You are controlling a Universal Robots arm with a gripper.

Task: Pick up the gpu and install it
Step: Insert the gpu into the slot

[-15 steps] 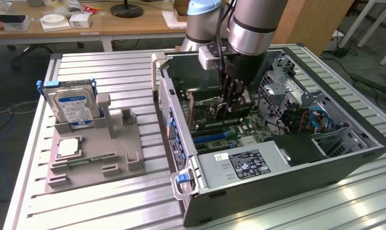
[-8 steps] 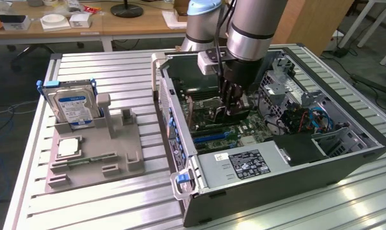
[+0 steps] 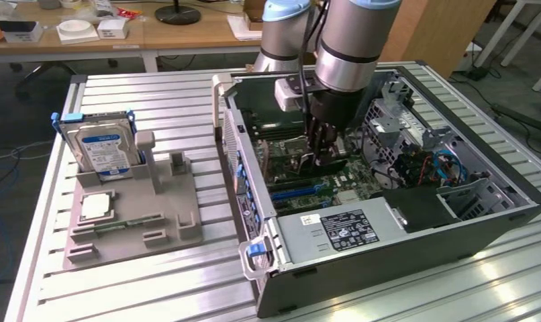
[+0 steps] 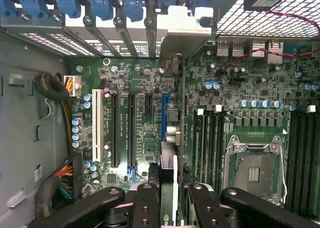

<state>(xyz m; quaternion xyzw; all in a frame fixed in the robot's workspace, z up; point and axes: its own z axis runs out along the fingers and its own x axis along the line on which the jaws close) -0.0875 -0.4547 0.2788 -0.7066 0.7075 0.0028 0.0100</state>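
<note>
My gripper [image 3: 323, 155] reaches down into the open computer case [image 3: 485, 225] and is shut on the gpu [image 3: 331, 165], a thin dark card held on edge. In the wrist view the gpu [image 4: 168, 163] runs edge-on between my black fingers [image 4: 146, 208], with its silvery end bracket [image 4: 176, 23] against the case's rear slot openings. The card stands right over the blue expansion slot [image 4: 163, 105] on the green motherboard [image 4: 140, 88]. Whether its edge sits in the slot, I cannot tell.
On the exterior view's left, a grey fixture [image 3: 176, 231] holds a silver hard drive [image 3: 103, 151], a square chip [image 3: 98, 206] and a narrow memory stick [image 3: 127, 223]. Inside the case are the power supply box [image 3: 337, 231], a drive cage [image 3: 472, 198] and cable bundles [image 4: 60, 88].
</note>
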